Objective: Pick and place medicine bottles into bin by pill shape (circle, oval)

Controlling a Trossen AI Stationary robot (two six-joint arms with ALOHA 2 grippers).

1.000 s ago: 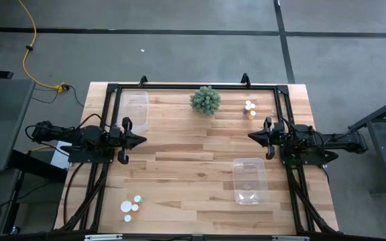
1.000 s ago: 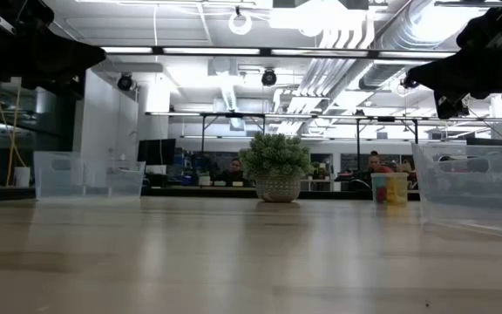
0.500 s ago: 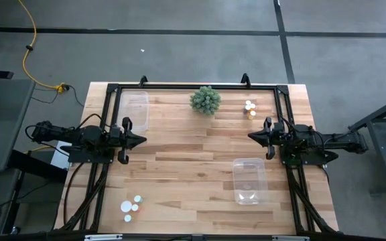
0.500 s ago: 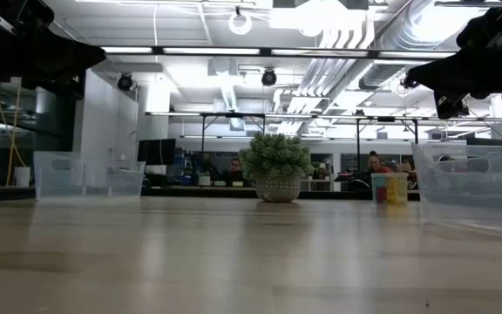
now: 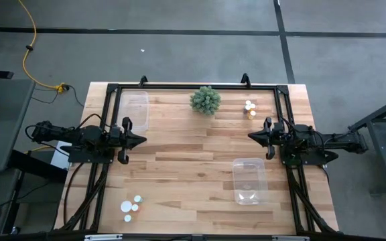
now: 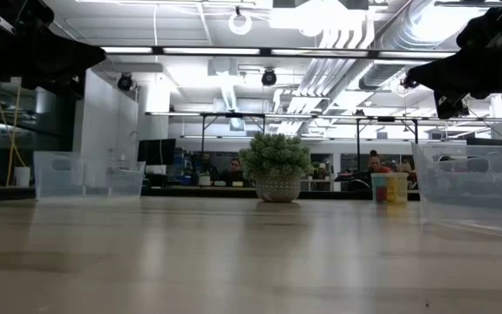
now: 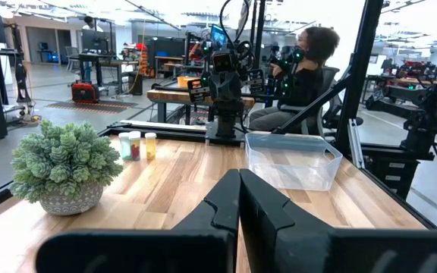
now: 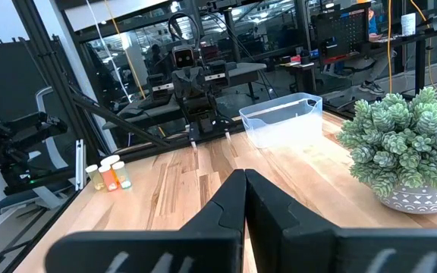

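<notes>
Several small bottles with white caps (image 5: 131, 206) stand in a group at the table's near left; they also show in the right wrist view (image 8: 108, 174). A second group of bottles (image 5: 249, 109) stands at the far right, also in the left wrist view (image 7: 138, 145). My left gripper (image 5: 143, 140) hovers shut at the table's left side. My right gripper (image 5: 250, 136) hovers shut at the right side. Both are held above the table and hold nothing.
A clear bin (image 5: 134, 109) stands at the far left and another clear bin (image 5: 249, 181) at the near right. A spiky green plant in a pot (image 5: 206, 100) stands at the far middle. A black frame rail (image 5: 193, 86) runs along the far edge. People sit beyond the table.
</notes>
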